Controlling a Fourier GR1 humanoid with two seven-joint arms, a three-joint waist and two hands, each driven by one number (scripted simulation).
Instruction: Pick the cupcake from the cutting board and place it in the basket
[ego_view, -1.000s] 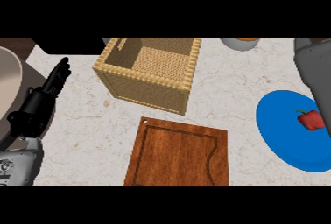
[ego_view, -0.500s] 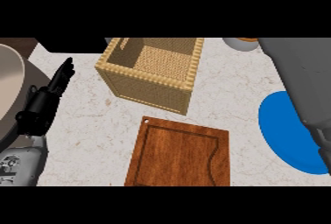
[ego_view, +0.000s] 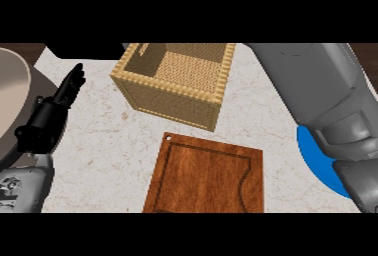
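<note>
Head view. The wicker basket (ego_view: 177, 80) is standing at about 12 o'clock from the cutting board (ego_view: 209, 176), its open mouth facing up and its long axis running from 10 o'clock to 4 o'clock, so one corner is pointing down toward the board. The board is lying flat on the pale counter (ego_view: 111, 145) with its long axis near 12-to-6, tilted slightly clockwise; its hanging hole is sitting at the 11 o'clock corner. No cupcake is showing on the board or anywhere else here, so its position and heading cannot be given; it may be hidden behind the right forearm (ego_view: 325, 100), but that is only a judgement.

The left hand (ego_view: 52, 115) is resting at 9 o'clock from the board, fingers straight and pressed together, pointing toward 1 o'clock and holding nothing; it is well apart from both board and basket, apparently parked out of the working lane.

The right forearm is filling the 3 o'clock side, running from 12 o'clock down to 5 o'clock and covering most of a blue plate (ego_view: 317, 165). The right hand itself is not showing, so whether it is spread or curled round anything cannot be told.

A large pale round object (ego_view: 13, 95) is sitting at the 9 o'clock edge.
</note>
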